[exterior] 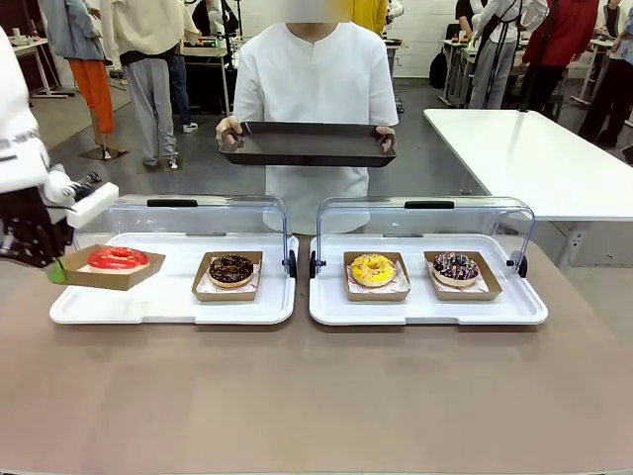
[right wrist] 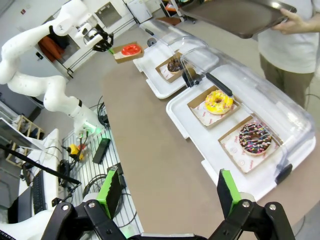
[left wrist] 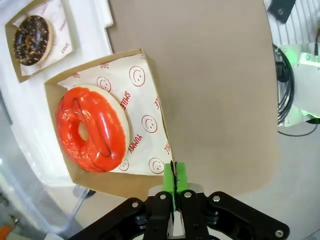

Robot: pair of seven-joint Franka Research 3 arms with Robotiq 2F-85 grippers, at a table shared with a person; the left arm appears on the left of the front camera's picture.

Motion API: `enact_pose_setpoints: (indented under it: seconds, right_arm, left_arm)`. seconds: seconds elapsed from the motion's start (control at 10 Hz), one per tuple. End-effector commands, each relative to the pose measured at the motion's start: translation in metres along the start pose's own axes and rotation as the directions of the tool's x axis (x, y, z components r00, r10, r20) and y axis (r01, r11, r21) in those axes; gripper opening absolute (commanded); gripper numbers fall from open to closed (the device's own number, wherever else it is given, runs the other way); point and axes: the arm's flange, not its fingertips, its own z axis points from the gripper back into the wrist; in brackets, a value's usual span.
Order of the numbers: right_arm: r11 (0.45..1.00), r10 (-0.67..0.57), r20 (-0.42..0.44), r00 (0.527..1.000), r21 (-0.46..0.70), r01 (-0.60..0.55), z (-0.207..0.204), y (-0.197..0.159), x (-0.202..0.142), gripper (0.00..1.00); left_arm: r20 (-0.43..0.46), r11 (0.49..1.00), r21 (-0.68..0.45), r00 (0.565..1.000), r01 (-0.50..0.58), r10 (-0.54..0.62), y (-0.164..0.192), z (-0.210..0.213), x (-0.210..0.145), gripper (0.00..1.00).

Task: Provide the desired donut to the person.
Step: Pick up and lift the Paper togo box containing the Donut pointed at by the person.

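Note:
A red-glazed donut (exterior: 118, 258) (left wrist: 92, 129) (right wrist: 131, 49) lies in a brown cardboard box (exterior: 109, 275) (left wrist: 107, 182) lined with printed paper. My left gripper (exterior: 57, 272) (left wrist: 174, 177) is shut on the box's edge and holds it over the left end of the left white tray (exterior: 168, 307). The person (exterior: 315, 79) stands at the far side, holding out a dark serving tray (exterior: 307, 143) (right wrist: 235, 17) with both hands. My right gripper (right wrist: 169, 187) hangs open high above the table's right end, with nothing between its fingers.
A chocolate donut (exterior: 230, 269) (left wrist: 31, 40) sits in its box on the left white tray. A yellow donut (exterior: 373, 268) (right wrist: 218, 101) and a sprinkled chocolate donut (exterior: 456, 266) (right wrist: 255, 138) sit on the right white tray (exterior: 425, 309). Both clear lids (exterior: 188, 213) stand raised behind the trays.

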Motion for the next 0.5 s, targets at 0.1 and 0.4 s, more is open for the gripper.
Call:
enact_pose_setpoints:
  seconds: [0.1,0.4]
  right_arm:
    - [1.000,0.002,0.005,1.000,0.003,-0.002,0.000,0.001,-0.001,1.00]
    - [1.000,0.002,0.005,1.000,0.003,-0.002,0.000,0.001,-0.001,1.00]
  left_arm:
    - [0.003,0.995,0.092,0.999,-0.044,0.043,-0.025,0.041,0.004,0.00]
    - [0.001,0.990,0.117,0.997,-0.082,0.082,-0.024,0.077,0.002,0.00]
